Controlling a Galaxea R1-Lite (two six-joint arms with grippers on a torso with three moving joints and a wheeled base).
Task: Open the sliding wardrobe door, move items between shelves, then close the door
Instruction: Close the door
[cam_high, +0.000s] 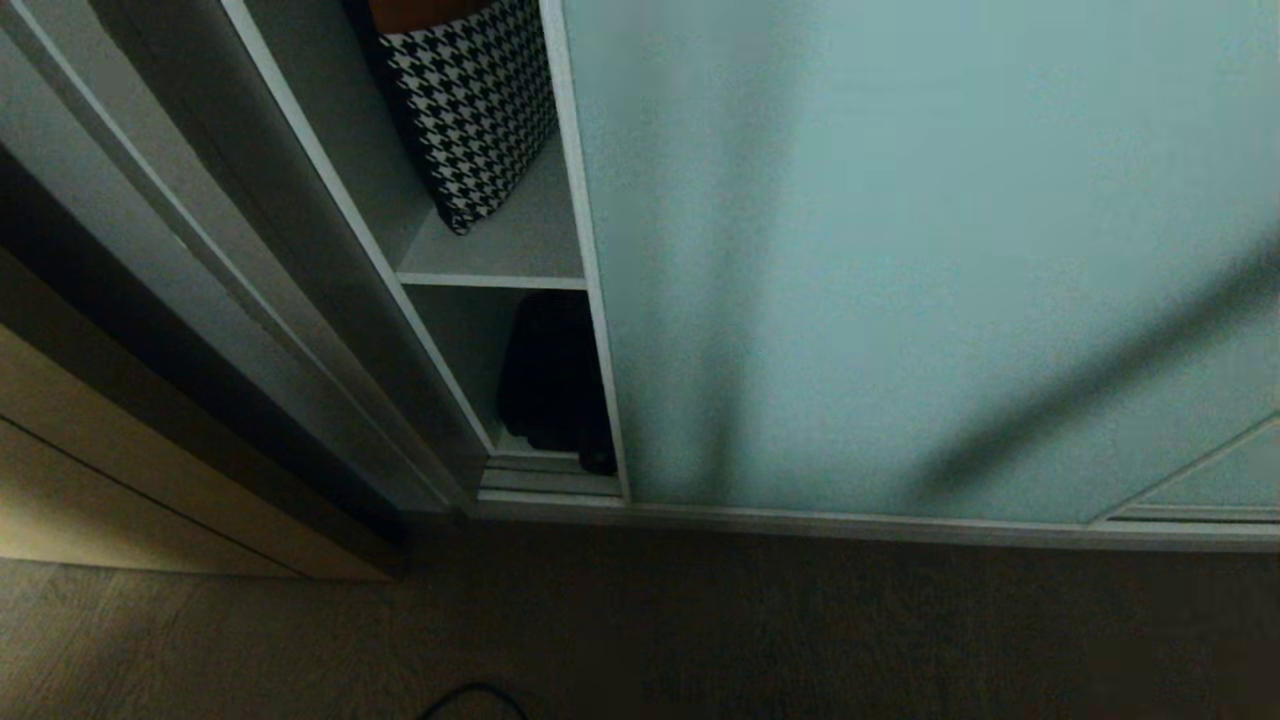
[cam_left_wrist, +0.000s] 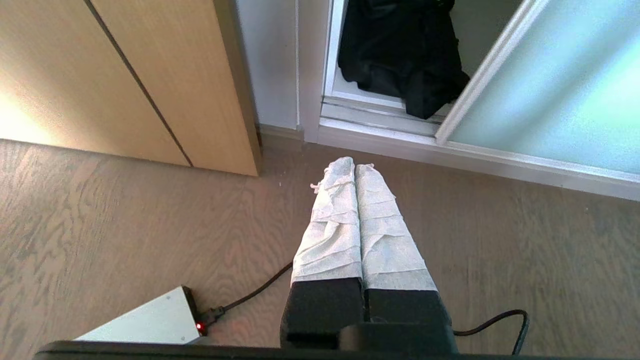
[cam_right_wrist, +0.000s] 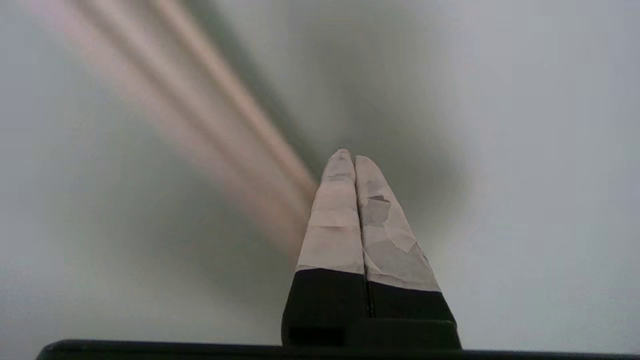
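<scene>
The frosted blue-green sliding wardrobe door (cam_high: 900, 260) covers most of the wardrobe, leaving a narrow gap at its left. In that gap a houndstooth bag with an orange top (cam_high: 470, 110) stands on a pale shelf (cam_high: 500, 265). Below it a floppy black bag (cam_high: 550, 380) sits on the bottom shelf, its lower corner hanging over the floor track; the same black bag (cam_left_wrist: 400, 55) shows in the left wrist view. My left gripper (cam_left_wrist: 355, 162) hangs shut over the wooden floor, holding nothing. My right gripper (cam_right_wrist: 350, 156) is shut and empty, pointing at the frosted door (cam_right_wrist: 525, 150) close in front of it.
A beige wooden panel (cam_left_wrist: 135, 75) stands left of the wardrobe. The ribbed silver floor track (cam_high: 550, 480) runs along the wardrobe's foot. On the wooden floor lie a small silver box with a red light (cam_left_wrist: 150, 322) and black cables (cam_left_wrist: 500, 325).
</scene>
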